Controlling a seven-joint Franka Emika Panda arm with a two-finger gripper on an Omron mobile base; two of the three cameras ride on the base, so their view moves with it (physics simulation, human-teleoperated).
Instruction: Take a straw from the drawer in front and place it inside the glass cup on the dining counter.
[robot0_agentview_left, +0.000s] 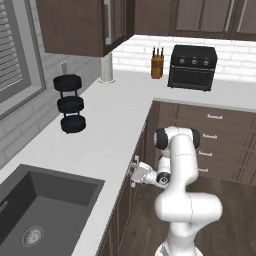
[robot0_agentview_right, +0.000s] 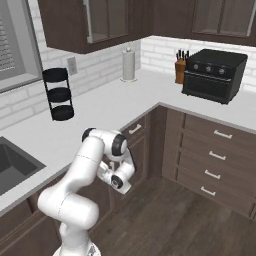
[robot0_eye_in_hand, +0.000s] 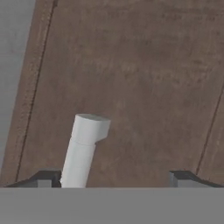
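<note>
Two dark fingertips (robot0_eye_in_hand: 49, 178) stand wide apart with nothing gripped between them — I've brought the claw (robot0_agentview_left: 134, 167) up square to the drawer (robot0_eye_in_hand: 127, 87) front so it can hook the white handle (robot0_eye_in_hand: 84, 151), which sits just inside the one fingertip. The drawer looks shut, I think, so the straw is presumably inside, hidden behind that panel.
</note>
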